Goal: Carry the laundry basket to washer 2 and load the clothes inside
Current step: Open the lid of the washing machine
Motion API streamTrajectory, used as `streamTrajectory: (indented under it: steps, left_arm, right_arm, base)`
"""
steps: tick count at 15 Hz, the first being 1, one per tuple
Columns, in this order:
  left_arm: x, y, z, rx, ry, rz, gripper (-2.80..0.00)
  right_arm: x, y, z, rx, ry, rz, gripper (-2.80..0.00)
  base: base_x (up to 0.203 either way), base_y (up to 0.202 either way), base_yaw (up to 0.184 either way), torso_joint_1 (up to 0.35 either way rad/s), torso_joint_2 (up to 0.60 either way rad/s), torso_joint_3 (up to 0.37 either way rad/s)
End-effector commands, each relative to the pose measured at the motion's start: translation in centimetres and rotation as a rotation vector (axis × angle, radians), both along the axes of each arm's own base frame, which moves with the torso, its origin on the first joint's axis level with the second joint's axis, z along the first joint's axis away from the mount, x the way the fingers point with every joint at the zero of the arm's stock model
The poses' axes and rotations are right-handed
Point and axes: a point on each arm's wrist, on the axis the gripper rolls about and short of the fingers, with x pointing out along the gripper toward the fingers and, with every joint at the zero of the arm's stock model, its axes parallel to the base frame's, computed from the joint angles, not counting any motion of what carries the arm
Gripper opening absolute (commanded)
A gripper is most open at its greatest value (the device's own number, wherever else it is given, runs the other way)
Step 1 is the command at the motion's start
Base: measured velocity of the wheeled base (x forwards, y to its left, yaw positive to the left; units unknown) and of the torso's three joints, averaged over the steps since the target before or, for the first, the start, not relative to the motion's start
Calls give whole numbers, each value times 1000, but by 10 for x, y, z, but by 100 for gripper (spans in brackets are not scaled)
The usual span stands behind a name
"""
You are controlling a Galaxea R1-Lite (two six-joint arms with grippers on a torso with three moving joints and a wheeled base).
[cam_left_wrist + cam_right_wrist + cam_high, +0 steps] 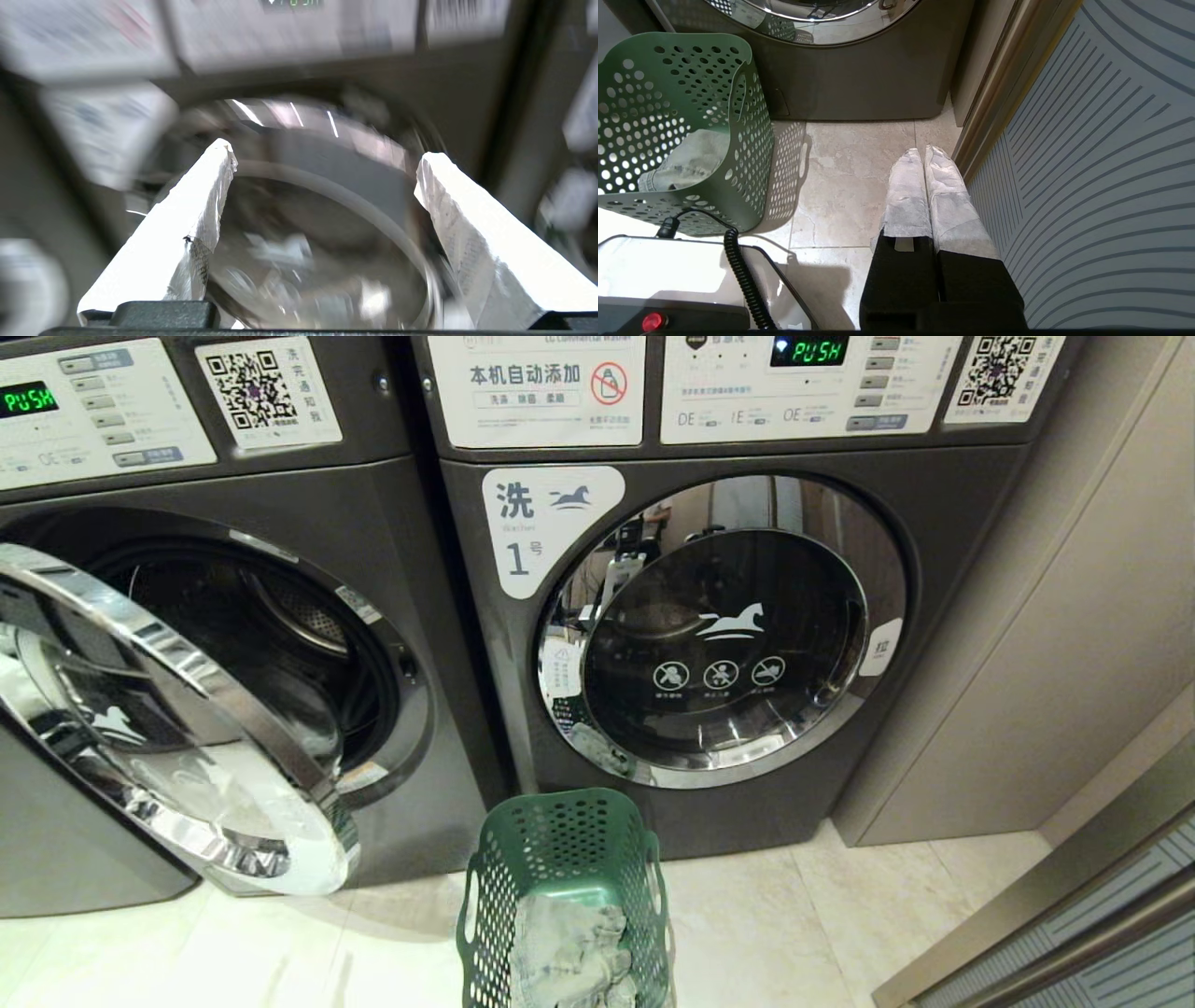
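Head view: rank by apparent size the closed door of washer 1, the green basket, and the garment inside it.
1. Closed door of washer 1, clearly largest.
2. Laundry basket, though it sits nearer the camera and is cut off by the frame's lower edge.
3. Clothes, smallest, lying inside the basket.

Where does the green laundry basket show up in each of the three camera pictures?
Head view: the laundry basket stands at bottom centre, on the floor below the washer labelled 1.
Left wrist view: not in it.
Right wrist view: the basket fills the upper left.
Shared landmark: that washer's chrome door rim.
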Motion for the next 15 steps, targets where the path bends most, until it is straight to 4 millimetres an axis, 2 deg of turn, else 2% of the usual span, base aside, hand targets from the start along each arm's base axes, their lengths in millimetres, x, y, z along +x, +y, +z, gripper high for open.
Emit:
streamTrajectory:
  steps: [1, 3, 6, 8, 9, 11, 12, 15]
  left_arm:
    - [-50, -81, 47, 95, -174, 120, 0]
    - [-63, -118, 68, 42, -292, 99, 0]
    - [-65, -139, 90, -63, -317, -81, 0]
    - [-67, -149, 91, -96, -324, -123, 0]
    - [-67, -149, 89, -103, -319, -124, -280]
    - [-65, -143, 87, -112, -247, -142, -280]
    - [-62, -137, 81, -125, -131, -167, -280]
    - [-51, -100, 66, -225, 152, -250, -280]
  right_arm:
    - [0, 0, 0, 0, 3, 1, -280]
    - [0, 0, 0, -2, 3, 1, -280]
    - [0, 0, 0, 0, 3, 1, -280]
    - [0, 0, 0, 0, 3, 1, -280]
    - [0, 0, 0, 0, 3, 1, -280]
    - [0, 0, 0, 0, 3, 1, -280]
    - [0, 0, 0, 0, 3, 1, -280]
    - [0, 0, 0, 0, 3, 1, -280]
  base:
    - [0, 0, 0, 0, 0, 0]
    - [0, 0, 0, 0, 0, 0]
    - [0, 0, 0, 0, 0, 0]
    - [0, 0, 0, 0, 0, 0]
    - [0, 0, 0, 0, 0, 0]
    - [0, 0, 0, 0, 0, 0]
    - [0, 0, 0, 0, 0, 0]
    - [0, 0, 0, 0, 0, 0]
